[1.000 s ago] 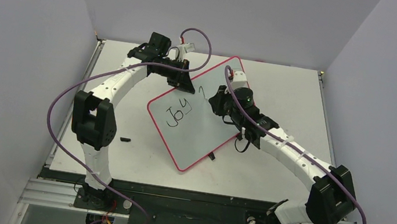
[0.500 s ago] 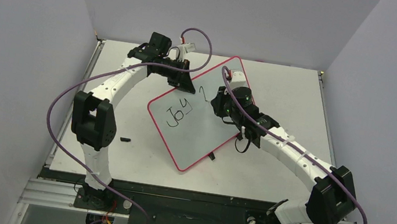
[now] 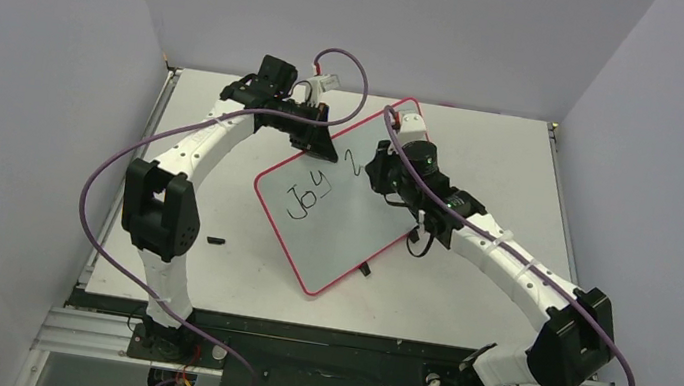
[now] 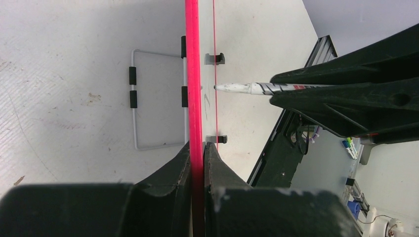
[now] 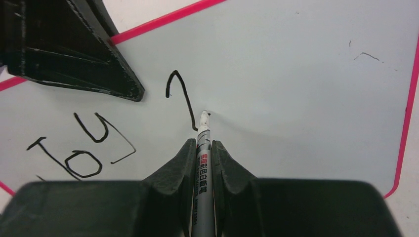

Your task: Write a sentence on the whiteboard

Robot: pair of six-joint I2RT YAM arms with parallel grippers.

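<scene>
The whiteboard (image 3: 339,218), pale with a thin red rim, stands tilted on the table. My left gripper (image 3: 317,145) is shut on its upper left rim; the left wrist view shows the red rim (image 4: 192,74) pinched between the jaws of the left gripper (image 4: 197,146). My right gripper (image 5: 203,143) is shut on a white marker (image 5: 203,129), whose tip touches the board. Of the sentence, "Joy" (image 5: 81,148) shows in black, with a curved stroke (image 5: 180,98) beside the tip. From the top view, the right gripper (image 3: 374,169) sits over the board's upper middle.
A small black piece (image 3: 215,239) lies on the table (image 3: 493,164) left of the board. A black clip (image 3: 364,270) sits at the board's lower edge. A wire stand (image 4: 158,98) shows behind the board. Grey walls close three sides.
The right gripper has shifted slightly toward the back of the board, and the curved stroke after "Joy" has grown longer. The left gripper and board have stayed put.
</scene>
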